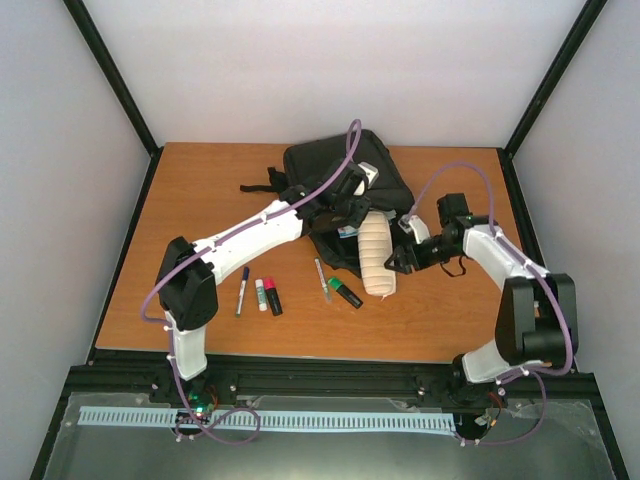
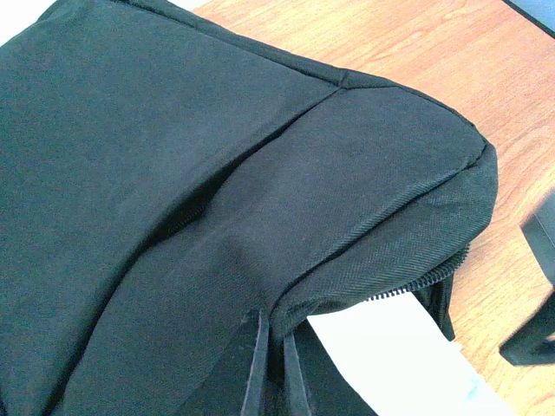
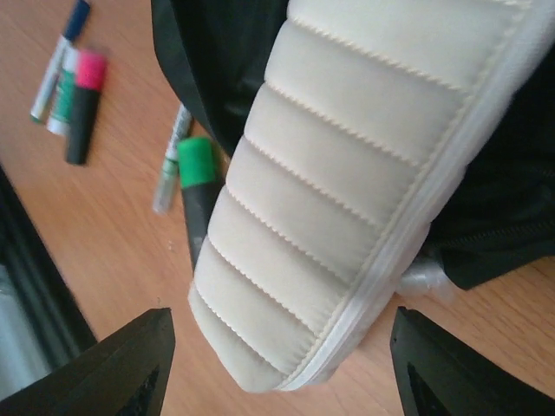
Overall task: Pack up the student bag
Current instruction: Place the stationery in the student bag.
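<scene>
The student bag [image 1: 325,165] — black, soft woven twill with a zip seam — lies at the far middle of the wood-grain surface [image 1: 200,190], its edge pinched in our left claw [image 2: 273,325]. Against the bag's near side, our right claw [image 3: 279,316] stands spread around a cream, ribbed, quilted pouch [image 3: 347,173] — we cannot read the blurred print on the markers [image 3: 198,165] beside it.

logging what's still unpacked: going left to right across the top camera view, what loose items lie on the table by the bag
blue-capped pen → white marker → pink-capped highlighter → thin pen → green-capped highlighter → cream pouch
</scene>
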Available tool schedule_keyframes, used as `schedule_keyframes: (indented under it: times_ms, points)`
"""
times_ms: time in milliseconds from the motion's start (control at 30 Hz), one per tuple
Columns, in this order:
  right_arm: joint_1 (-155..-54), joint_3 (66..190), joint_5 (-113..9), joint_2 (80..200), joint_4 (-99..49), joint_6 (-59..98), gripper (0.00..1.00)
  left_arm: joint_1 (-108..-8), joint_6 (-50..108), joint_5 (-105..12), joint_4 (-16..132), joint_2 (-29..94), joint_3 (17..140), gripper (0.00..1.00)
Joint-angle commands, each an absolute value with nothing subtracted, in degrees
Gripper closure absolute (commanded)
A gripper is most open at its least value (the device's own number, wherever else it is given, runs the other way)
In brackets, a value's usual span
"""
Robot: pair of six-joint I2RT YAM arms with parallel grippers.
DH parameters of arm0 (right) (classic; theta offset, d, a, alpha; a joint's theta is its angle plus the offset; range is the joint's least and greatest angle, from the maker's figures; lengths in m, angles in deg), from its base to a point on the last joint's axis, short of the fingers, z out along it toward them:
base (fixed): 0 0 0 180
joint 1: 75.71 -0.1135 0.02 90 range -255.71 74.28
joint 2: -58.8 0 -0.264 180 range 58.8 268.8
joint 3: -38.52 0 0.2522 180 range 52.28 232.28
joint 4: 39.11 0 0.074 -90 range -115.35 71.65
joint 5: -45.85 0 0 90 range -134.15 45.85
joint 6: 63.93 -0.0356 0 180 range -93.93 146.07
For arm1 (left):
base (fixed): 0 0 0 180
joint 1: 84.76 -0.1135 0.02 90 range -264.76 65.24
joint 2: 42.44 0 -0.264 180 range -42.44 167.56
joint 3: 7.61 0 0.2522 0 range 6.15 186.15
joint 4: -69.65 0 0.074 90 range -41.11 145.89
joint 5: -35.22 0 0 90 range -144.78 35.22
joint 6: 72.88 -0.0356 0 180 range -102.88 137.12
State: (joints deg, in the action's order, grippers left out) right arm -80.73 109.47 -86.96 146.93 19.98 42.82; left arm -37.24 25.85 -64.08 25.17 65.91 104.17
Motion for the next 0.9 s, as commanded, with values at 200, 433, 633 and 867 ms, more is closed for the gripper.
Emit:
schedule_keyframes:
  times_ms: [200, 433, 633, 867]
  points:
    - [-94.84, 97.99, -60.88, 132.29, 11.47, 61.40, 0.27, -36.89, 25.73, -61.47, 30.47, 62.21, 105.20, 0.99]
    - [-104.18, 92.35, -49.65, 133.64, 2.88, 60.56, 0.21, -36.86, 26.00, -61.42, 29.91, 62.17, 105.72, 0.99]
    - [-106.39, 92.26, -46.27, 135.89, 0.12, 61.07, 0.25, -36.89, 25.95, -61.39, 29.35, 62.38, 106.24, 0.99]
    - [-106.39, 93.30, -44.14, 133.52, -5.85, 68.23, 0.65, -36.88, 25.80, -61.02, 29.35, 62.24, 106.16, 0.99]
